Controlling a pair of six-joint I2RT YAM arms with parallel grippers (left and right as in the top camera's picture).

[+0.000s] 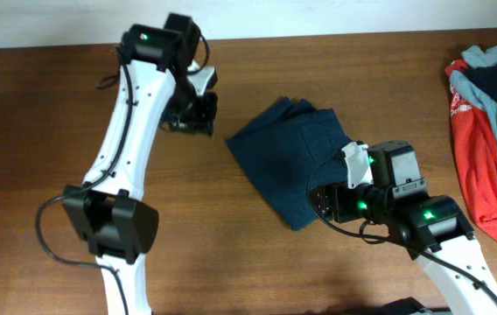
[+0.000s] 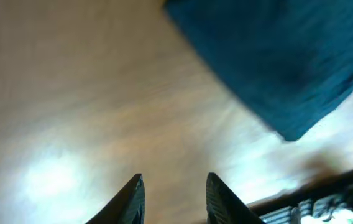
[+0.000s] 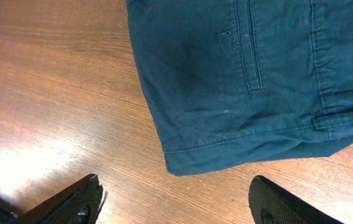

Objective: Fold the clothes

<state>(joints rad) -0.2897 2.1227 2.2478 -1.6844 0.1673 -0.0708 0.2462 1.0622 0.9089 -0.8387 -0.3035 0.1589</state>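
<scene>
Clothes [image 1: 290, 166] lie folded flat at table [image 1: 38, 157] ctr, btwn both arms. L gripper [image 2: 173, 190] just off its left corner, fingers slightly apart, empty. R gripper [image 3: 176, 196] at its near-right edge, jaws wide apart, holding nothing. Red/grey pile [image 1: 485, 131] far right.

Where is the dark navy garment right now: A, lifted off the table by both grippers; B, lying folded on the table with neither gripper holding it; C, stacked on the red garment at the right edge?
B: the navy garment lies flat and folded on the wooden table, while the left gripper and right gripper are both open with only bare wood between their fingers.
</scene>
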